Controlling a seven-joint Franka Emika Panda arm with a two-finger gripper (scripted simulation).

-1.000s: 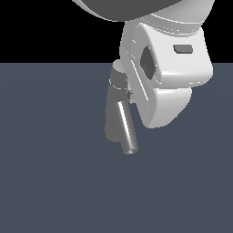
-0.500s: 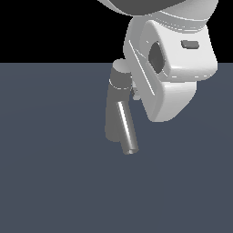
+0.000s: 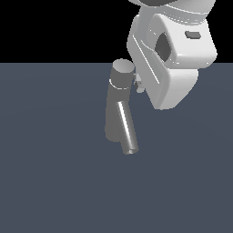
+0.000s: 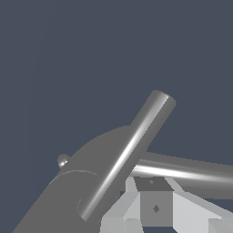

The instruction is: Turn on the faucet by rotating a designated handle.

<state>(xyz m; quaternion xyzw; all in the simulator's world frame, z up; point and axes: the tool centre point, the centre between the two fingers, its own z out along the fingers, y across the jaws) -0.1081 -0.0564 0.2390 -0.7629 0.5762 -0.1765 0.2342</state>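
The jaws first, and we cannot tell whether they are parted or pressed together: the wrist view shows only pale grey finger blocks of the gripper [image 4: 154, 207] tucked right under the handle [image 4: 195, 173], seemingly touching it, though contact is not clear. The handle is 1 bright, straight rod running sideways out from the faucet [image 3: 116, 113] and off the picture's edge. Crossing in front of it is the spout [image 4: 132, 145], a thicker tube slanting away from the faucet body to a flat, round end. A tiny rounded knob [image 4: 63, 160] peeks out beside the faucet's dark body. From the exterior view, we see the faucet standing upright on the slate-grey floor [image 3: 54, 182], cap [image 3: 123, 68] on top, with the bulky white arm [image 3: 173, 59] crowding the faucet's side on the exterior view's right, hiding the handle there.
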